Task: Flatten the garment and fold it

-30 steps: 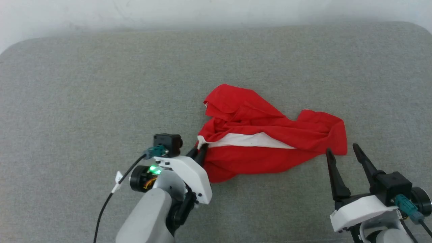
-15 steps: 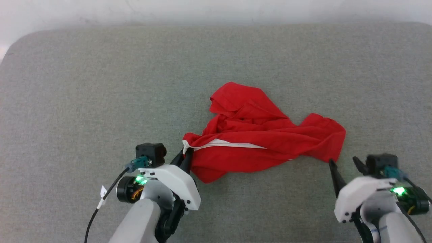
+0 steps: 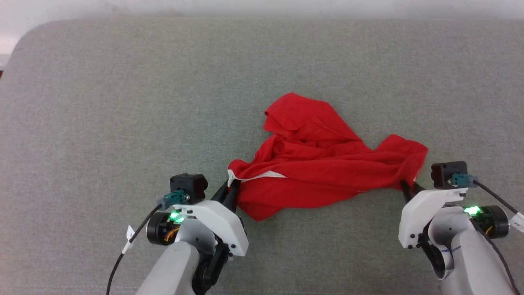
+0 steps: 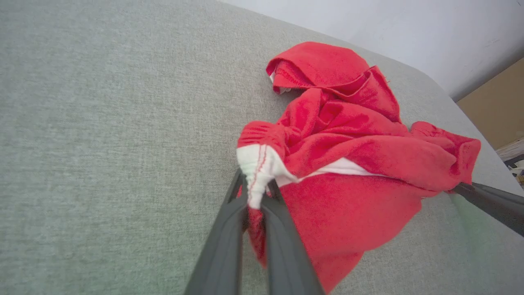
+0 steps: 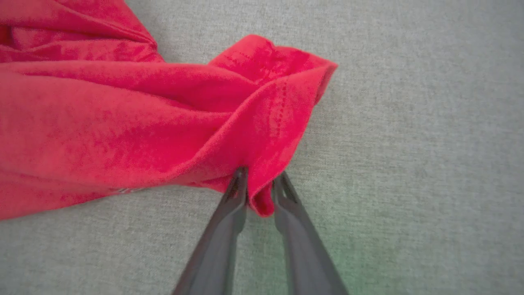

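The garment is bright red thin fabric, lying crumpled on the grey cushioned surface, with a white band showing along one fold. My left gripper is shut on the garment's white-trimmed left corner, and in the left wrist view that corner bunches between the fingers of the left gripper. My right gripper is at the garment's right corner. In the right wrist view a fold of the red garment is pinched in the right gripper, whose fingers stand close together. No letters or numbers are visible.
Bare grey surface stretches to the left of the garment and behind it. A pale wall runs along the far edge. The surface's rounded corner is at the far left. A tan panel stands beyond the surface's edge.
My right gripper has come forward from the near right to the garment's right corner, and its fingers have closed in on a fold. The left gripper has kept its hold. The camera view has shifted slightly.
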